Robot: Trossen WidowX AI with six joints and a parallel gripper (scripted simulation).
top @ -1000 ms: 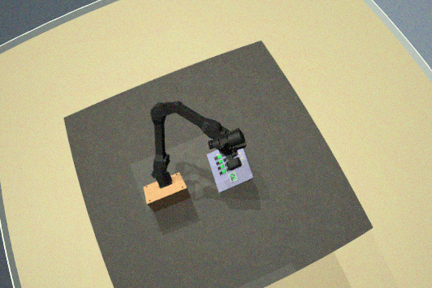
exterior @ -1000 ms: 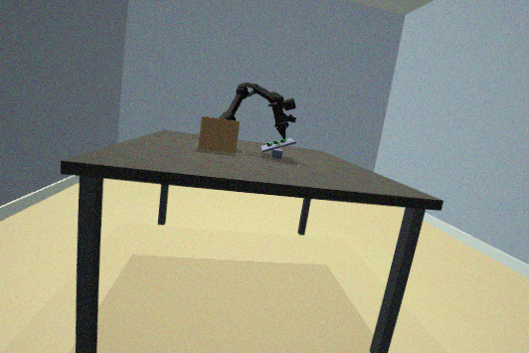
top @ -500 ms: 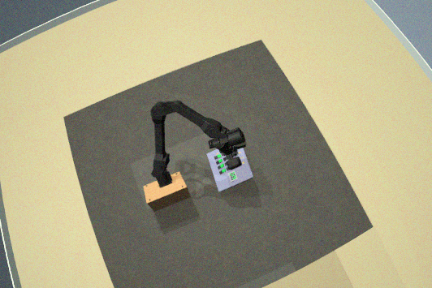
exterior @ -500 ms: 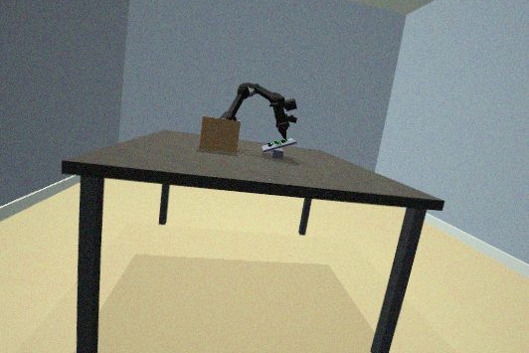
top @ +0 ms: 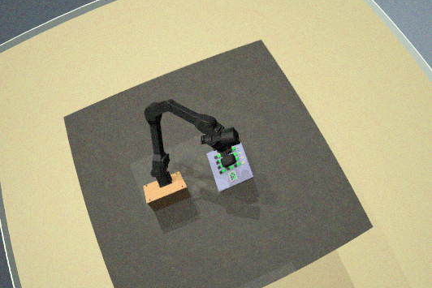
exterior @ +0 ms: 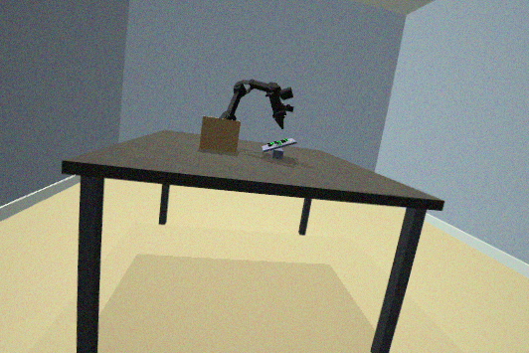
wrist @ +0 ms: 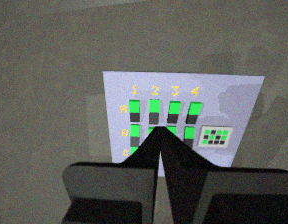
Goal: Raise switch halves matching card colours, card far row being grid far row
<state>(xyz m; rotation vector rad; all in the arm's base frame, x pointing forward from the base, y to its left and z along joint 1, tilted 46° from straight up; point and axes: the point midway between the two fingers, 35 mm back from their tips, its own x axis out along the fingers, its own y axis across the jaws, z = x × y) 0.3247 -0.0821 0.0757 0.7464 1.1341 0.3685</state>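
Note:
The lavender switch panel (top: pixel 222 182) (exterior: pixel 290 141) (wrist: pixel 245 100) lies tilted on a small stand. Its grid has columns 1 to 4 and rows A, B and C. In the wrist view, row A's switches, such as A1 (wrist: pixel 134 111) and A4 (wrist: pixel 194 113), show green far halves and dark grey near halves. The small green-and-grey card (wrist: pixel 216 136) (top: pixel 233 176) sits right of the grid. My gripper (wrist: pixel 159 130) (top: pixel 228 161) (exterior: pixel 281 126) is shut and empty. It points down over row B, between columns 2 and 3, a little above the panel. It hides those switches and most of row C.
The arm's wooden base block (top: pixel 164 194) (exterior: pixel 220 135) stands left of the panel. A small grey stand (exterior: pixel 277 154) props the panel up. The dark table's front edge (exterior: pixel 249 188) is far from the panel.

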